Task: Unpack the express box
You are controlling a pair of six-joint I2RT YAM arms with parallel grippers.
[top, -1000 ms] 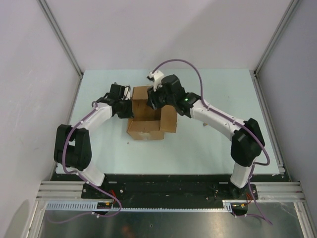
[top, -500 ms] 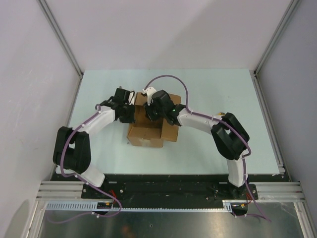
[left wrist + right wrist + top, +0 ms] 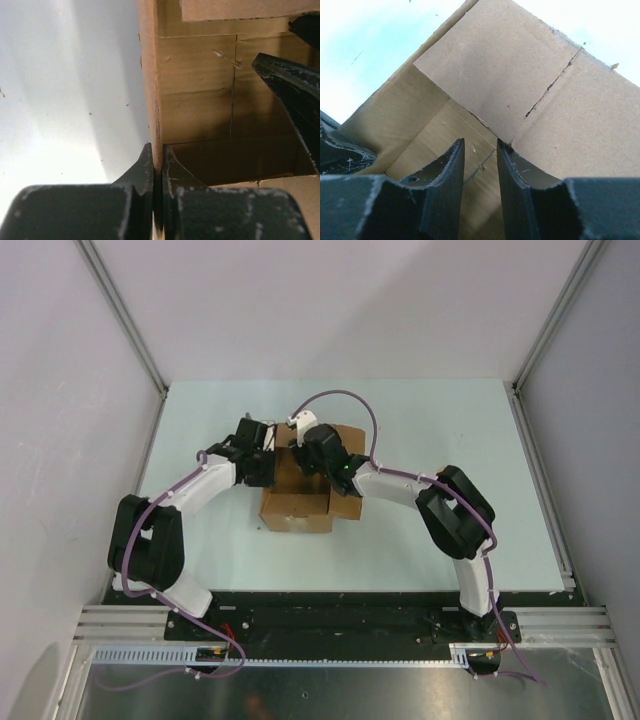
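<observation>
1. Black left gripper (image 3: 157, 152): jaws pinched tight on the upright left wall of the express box (image 3: 200, 90), one finger outside and one inside. Cardboard fills the gap.
2. Right gripper (image 3: 480, 150): fingers parted only a slit, nothing between them. Tips are sunk into the open carton, with the corner of a flap (image 3: 490, 65) just beside them. Bare cardboard floor shows through the slit.
3. Box location: mid-table on the pale green table (image 3: 450, 440), between the two arms, top flaps folded open. No contents show in the parts of the interior that either wrist camera covers. The rest is hidden by the grippers.
4. Risk (judgement): the right fingers sit close under the flap corner, so a lift or sideways sweep could snag it and drag or tip the carton.
5. Risk (judgement): the left pinch holds one thin wall. A pull from the right arm could buckle it, tear it, or slide it out of the jaws.
6. Risk (judgement): both grippers work at the same end of the box. A right finger shows in the left wrist view, near but apart, so contact is possible if either closes in.
7. Room: tight inside, with cardboard on every side. Straight up looks the freest exit for the right gripper. Outside, open table lies to the far side and right, and the enclosure walls (image 3: 60, 390) stand well apart from the box.
</observation>
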